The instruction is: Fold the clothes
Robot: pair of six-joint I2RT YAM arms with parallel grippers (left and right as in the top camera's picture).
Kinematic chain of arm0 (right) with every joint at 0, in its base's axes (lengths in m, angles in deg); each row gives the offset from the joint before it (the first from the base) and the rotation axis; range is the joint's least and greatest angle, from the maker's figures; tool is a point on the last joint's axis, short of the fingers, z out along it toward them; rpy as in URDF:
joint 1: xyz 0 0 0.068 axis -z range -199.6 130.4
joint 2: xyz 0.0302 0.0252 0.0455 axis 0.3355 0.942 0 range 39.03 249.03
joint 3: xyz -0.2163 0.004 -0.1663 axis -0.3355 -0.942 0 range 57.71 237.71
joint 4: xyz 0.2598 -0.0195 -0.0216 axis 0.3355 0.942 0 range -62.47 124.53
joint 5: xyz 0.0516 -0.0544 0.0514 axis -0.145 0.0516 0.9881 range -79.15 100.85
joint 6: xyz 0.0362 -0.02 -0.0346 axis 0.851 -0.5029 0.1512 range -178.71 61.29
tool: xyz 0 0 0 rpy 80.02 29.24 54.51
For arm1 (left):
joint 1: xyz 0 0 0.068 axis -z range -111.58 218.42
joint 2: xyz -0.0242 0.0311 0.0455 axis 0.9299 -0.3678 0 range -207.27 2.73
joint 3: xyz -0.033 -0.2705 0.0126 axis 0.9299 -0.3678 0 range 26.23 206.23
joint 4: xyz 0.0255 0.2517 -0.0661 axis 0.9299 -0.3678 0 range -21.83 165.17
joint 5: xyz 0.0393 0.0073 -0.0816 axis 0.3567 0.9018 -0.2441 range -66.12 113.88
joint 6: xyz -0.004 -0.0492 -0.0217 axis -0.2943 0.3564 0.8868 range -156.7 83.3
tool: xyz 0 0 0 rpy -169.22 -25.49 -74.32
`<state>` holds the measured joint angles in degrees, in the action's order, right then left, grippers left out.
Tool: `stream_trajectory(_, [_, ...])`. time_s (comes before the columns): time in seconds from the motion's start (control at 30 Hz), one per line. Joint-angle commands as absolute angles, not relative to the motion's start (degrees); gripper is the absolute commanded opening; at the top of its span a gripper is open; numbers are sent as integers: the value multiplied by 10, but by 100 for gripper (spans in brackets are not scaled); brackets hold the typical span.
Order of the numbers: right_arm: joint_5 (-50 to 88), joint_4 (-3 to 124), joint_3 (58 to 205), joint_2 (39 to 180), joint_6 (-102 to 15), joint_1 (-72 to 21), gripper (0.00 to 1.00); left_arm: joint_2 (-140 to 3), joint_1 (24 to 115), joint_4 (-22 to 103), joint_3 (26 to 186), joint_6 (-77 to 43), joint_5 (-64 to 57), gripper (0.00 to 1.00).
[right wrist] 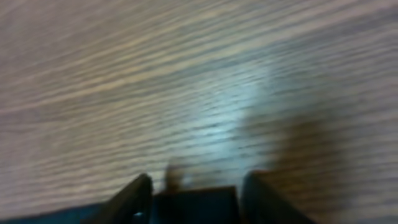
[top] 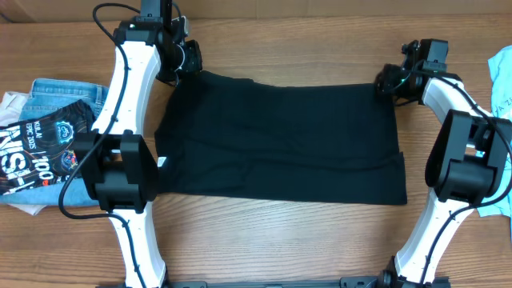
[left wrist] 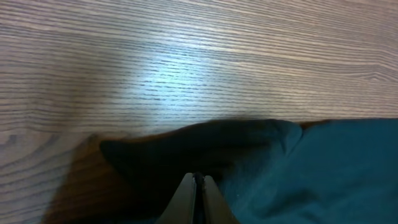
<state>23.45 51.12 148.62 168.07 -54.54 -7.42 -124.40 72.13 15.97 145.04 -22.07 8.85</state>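
A black garment (top: pixel 280 140) lies spread flat across the middle of the wooden table (top: pixel 280 240). My left gripper (top: pixel 190 68) is at its far left corner. In the left wrist view the fingers (left wrist: pixel 199 182) are pressed together on a fold of the dark cloth (left wrist: pixel 323 162). My right gripper (top: pixel 386 82) is at the far right corner. In the blurred right wrist view its fingers (right wrist: pixel 196 186) stand wide apart, with the edge of the dark cloth (right wrist: pixel 196 208) between them.
A pile of clothes lies at the left edge, with blue jeans (top: pixel 68 92) and a black printed shirt (top: pixel 40 148). A light blue cloth (top: pixel 502 80) lies at the right edge. Both arm bases stand along the front of the table.
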Motion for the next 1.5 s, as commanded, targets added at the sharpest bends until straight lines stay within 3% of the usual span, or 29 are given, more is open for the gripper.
stream_trajectory(0.0, [203, 525, 1485, 1707, -540, -75, 39, -1243, 723, 158, 1455, -217, 108, 4])
stream_trajectory(0.13, [203, 536, 1485, 1707, -540, -72, 6, -1244, 723, 158, 1455, -217, 110, 4])
stream_trajectory(0.17, [203, 539, 1485, 1707, -540, -72, 4, -1244, 723, 158, 1455, -217, 111, 4])
stream_trajectory(0.63, [192, 654, 1522, 1593, -529, -47, 4, -1241, 722, 137, 1455, -217, 118, 4])
stream_trajectory(1.07, [188, 1000, 1529, 1511, -527, -15, 4, -1237, 721, -102, 1456, -217, 124, 4])
stream_trajectory(1.47, [158, 1122, 1517, 1511, -528, -11, 4, -1237, 724, -217, 1449, -247, 126, 4])
